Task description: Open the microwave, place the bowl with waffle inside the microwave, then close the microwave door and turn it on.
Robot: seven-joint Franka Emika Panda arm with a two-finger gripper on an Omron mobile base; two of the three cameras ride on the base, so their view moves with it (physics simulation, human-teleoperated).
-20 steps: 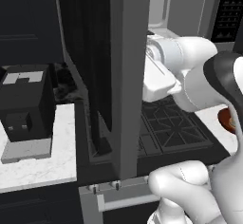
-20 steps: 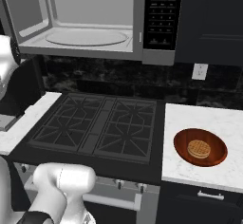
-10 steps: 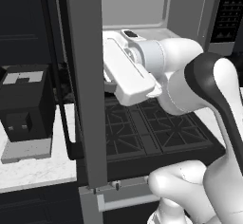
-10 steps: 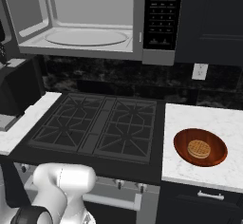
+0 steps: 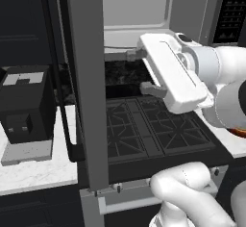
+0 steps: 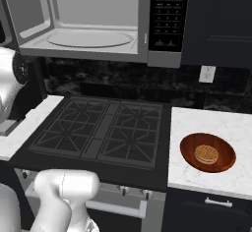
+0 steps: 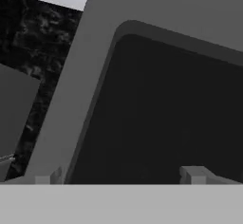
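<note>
White arm links lowest in frame. Gripper (image 5: 138, 72) sits at mid height; its two grey fingers (image 5: 150, 89) are spread wide with nothing between them, tips pointing toward 9 o'clock at the microwave door (image 5: 88, 81).

Door swung fully out, seen edge-on in the left base view, black bar handle (image 5: 60, 96) on its far face. Hand view looks onto the door's grey frame and dark glass (image 7: 166, 109); fingers apart from it, whether touching I cannot tell.

Black gas stove (image 6: 101, 130) below. Marble tabletop (image 6: 216, 177) at 3 o'clock of the stove carries the bowl with waffle (image 6: 207, 152), upright and untouched. Coffee machine (image 5: 26, 103) on the left tabletop.

Farthest: microwave (image 6: 98, 22), cavity open, turntable (image 6: 88, 38) bare, button panel (image 6: 167, 14) at right.

Judgement: opening is done; the bowl pickup comes next. Swing the arm clear of the door toward 3 o'clock, come down over the bowl's rim with fingers kept wide, pinch one wall, lift level so the waffle stays put. Mind the door edge on the way back.
</note>
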